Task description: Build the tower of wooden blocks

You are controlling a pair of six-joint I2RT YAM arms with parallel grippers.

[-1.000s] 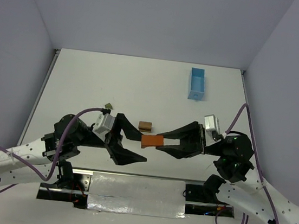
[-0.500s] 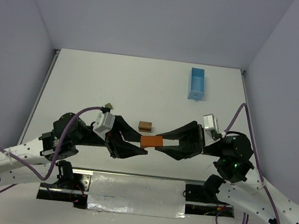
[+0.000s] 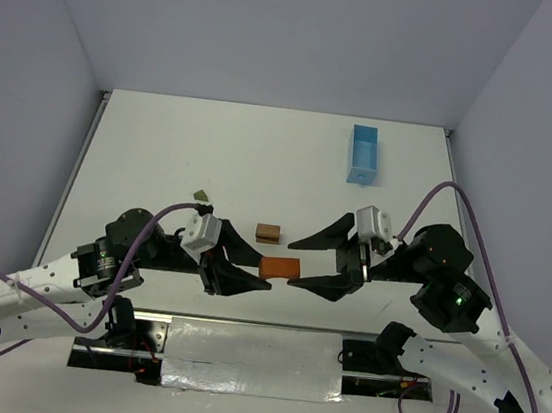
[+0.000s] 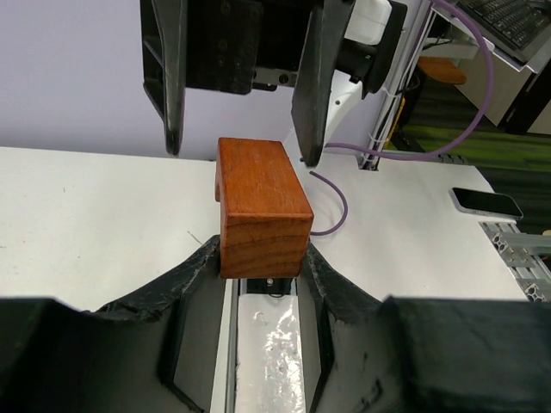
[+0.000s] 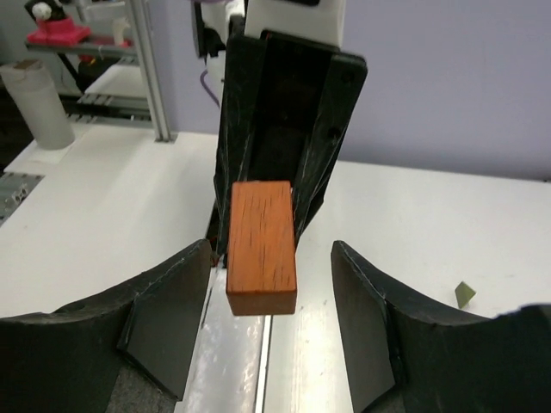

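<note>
My left gripper [image 3: 256,270] is shut on a reddish-orange rectangular block [image 3: 280,267] and holds it in the air near the table's front; the block shows between its fingers in the left wrist view [image 4: 261,206]. My right gripper [image 3: 299,262] is open and empty, its fingers spread on either side of the block's far end without touching it; the block shows in the right wrist view [image 5: 261,245]. A brown block [image 3: 269,233] lies on the table just behind. A small olive-green triangle [image 3: 200,195] lies to the left, and shows in the right wrist view [image 5: 465,294].
A light-blue rectangular tray [image 3: 364,154] stands at the back right. A metal plate [image 3: 253,355] lies along the table's near edge between the arm bases. Walls close the table's left, right and back sides.
My right gripper has opened, let go of the reddish-orange block and drawn back slightly to the right. My left gripper has closed on the block and now holds it alone.
</note>
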